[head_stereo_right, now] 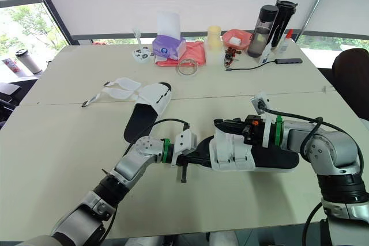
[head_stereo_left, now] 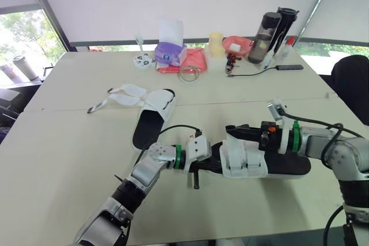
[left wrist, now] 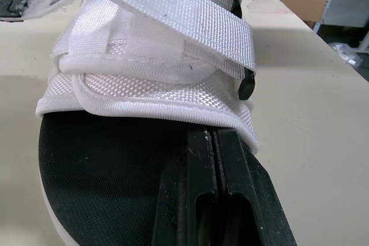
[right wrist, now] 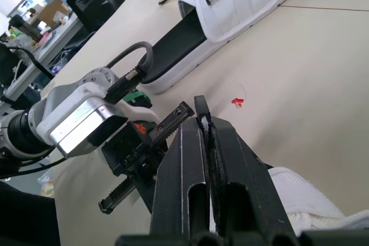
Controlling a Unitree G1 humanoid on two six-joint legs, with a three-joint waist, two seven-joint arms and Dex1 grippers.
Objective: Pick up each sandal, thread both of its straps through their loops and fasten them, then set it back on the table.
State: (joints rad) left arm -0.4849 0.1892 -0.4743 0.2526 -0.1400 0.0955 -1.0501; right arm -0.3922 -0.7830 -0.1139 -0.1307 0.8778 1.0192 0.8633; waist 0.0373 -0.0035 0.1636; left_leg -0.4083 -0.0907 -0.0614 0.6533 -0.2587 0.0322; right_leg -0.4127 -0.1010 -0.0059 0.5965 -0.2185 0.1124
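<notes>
Across the near table (head_stereo_left: 69, 159) lies the sandal (head_stereo_left: 245, 159), long axis left to right between both arms. Left gripper (left wrist: 211, 142), fingers pressed together, rests on its footbed. Right gripper (right wrist: 203, 108), over the upper, pinches what looks like a strap (right wrist: 206, 128).

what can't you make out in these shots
- strap in the right end effector: right wrist view, its fingers hide all but a thin white edge
- near sandal's insole: left wrist view, partly under the left end effector, cut by the frame
- far sandal: right wrist view, cut by the frame edge
- print on the bottles: head views, too small
</notes>
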